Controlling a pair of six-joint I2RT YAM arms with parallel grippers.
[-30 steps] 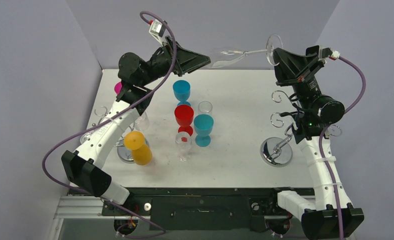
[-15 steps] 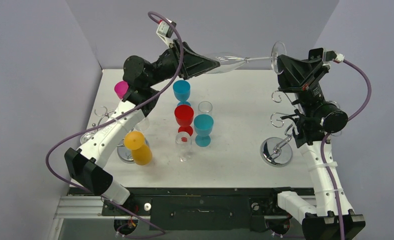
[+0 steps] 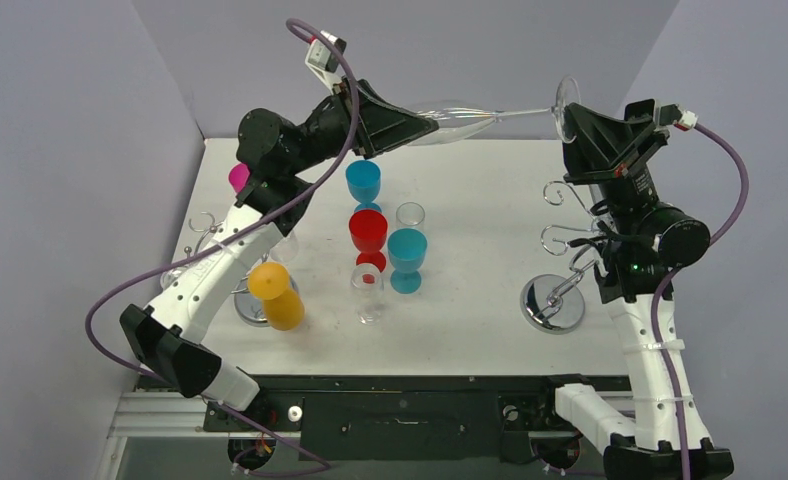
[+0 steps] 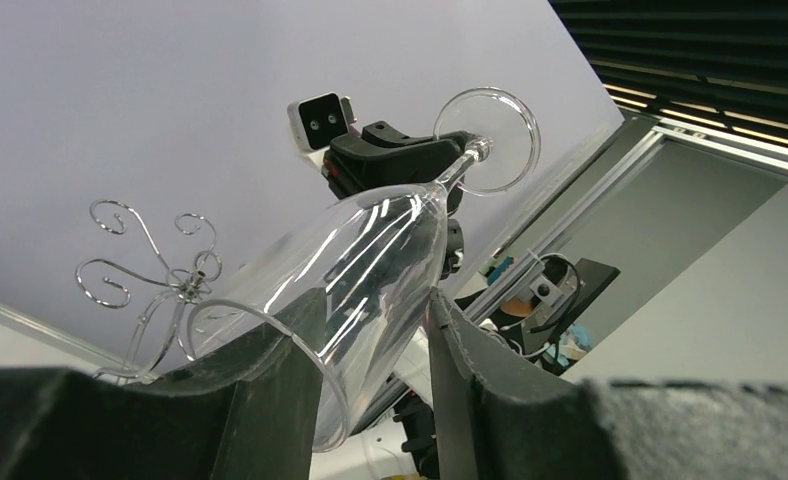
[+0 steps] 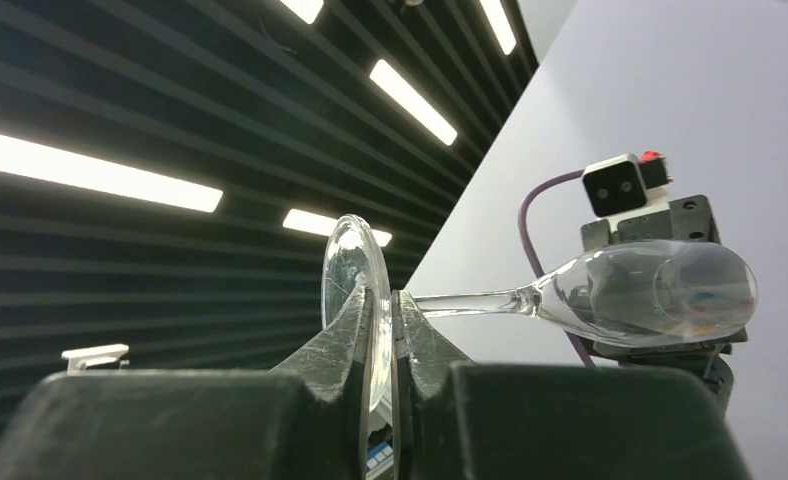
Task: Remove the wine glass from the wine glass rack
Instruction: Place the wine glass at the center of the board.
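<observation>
Held high over the far edge of the counter (image 3: 490,200), well above cups (image 3: 368,230) and rack (image 3: 568,245): glass (image 3: 460,118) lying level, mouth left, foot right. Left fingers (image 4: 490,400) part-spread, gripping bowl; right fingers (image 5: 420,350) pinched on foot.

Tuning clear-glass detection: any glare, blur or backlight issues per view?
Top external: even light, sharp, but the wine glass barely stands out from the grey wall. Left wrist: white streak glints on the bowl; left fingers soft. Right wrist: bright ceiling strips behind the foot; right fingers blurred.
</observation>
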